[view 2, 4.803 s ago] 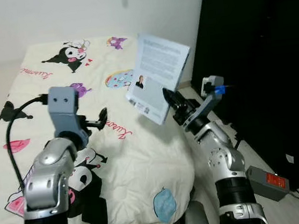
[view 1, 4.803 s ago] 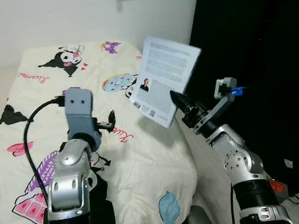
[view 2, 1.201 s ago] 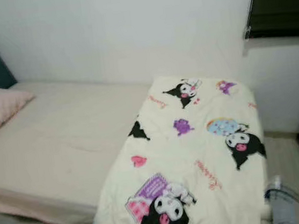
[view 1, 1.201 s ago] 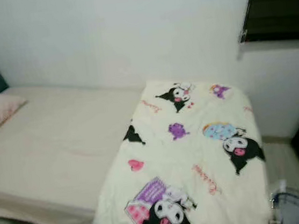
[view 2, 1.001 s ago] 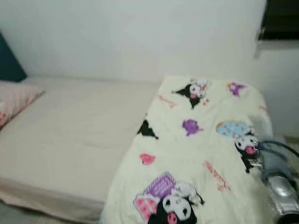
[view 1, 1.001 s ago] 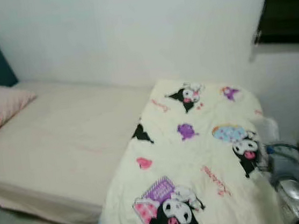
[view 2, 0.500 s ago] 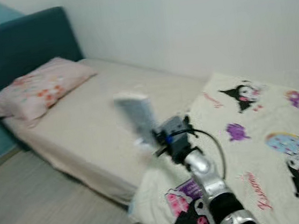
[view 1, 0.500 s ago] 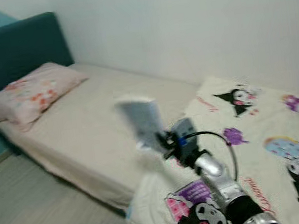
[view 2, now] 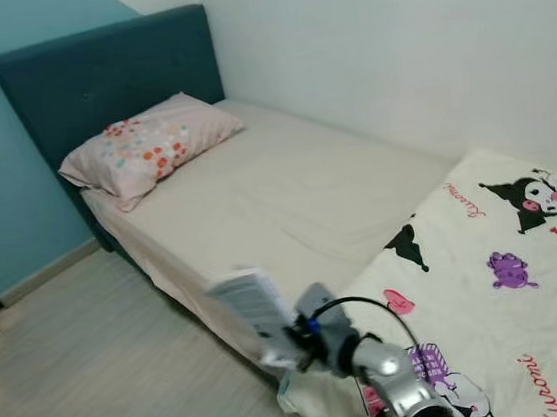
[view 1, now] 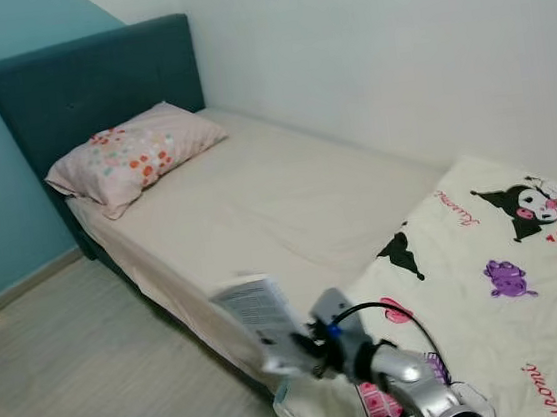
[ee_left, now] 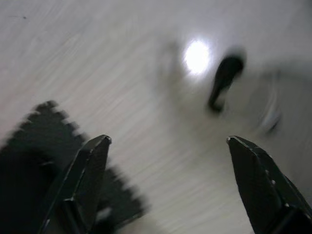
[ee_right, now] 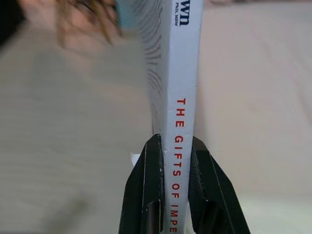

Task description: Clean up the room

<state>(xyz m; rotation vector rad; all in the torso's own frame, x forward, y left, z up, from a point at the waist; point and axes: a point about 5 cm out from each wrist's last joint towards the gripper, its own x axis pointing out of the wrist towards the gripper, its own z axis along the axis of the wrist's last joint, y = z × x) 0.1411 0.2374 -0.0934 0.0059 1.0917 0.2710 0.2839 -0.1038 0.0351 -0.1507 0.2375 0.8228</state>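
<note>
**Left eye view: book in hand, turning toward the head of the bed**

Left eye view gives me the room first: a bed (view 1: 257, 196) with a bare beige sheet running along the white wall, a dark teal headboard (view 1: 93, 84) at its far end, and pale wood floor (view 1: 86, 371) on the near side. A cream cartoon-print blanket (view 1: 505, 253) covers the foot of the bed, nearest me. A pink floral pillow (view 1: 132, 157) lies against the headboard.

My right arm reaches forward over the bed's near edge, and the right gripper (ee_right: 169, 170) has its jaws pinched narrow on the spine of a white book (view 1: 255, 312). The right wrist view shows both black fingers (ee_right: 146, 190) pressed flat against the cover on either side, red spine lettering running between them. The book stands roughly upright, held clear of the mattress and the floor.

The left gripper (ee_left: 168, 180) hangs over the floor with its jaws spread wide and nothing between them; the picture there is blurred.

My judgement: I am carrying the book to wherever it belongs, and I cannot yet see a shelf or desk for it. To do this well I would keep the pinch firm, since the hold is only at 1 edge and the book could pivot or sag. I would move slowly, keep it away from the blanket's folds, and find the drop spot before lowering.
</note>
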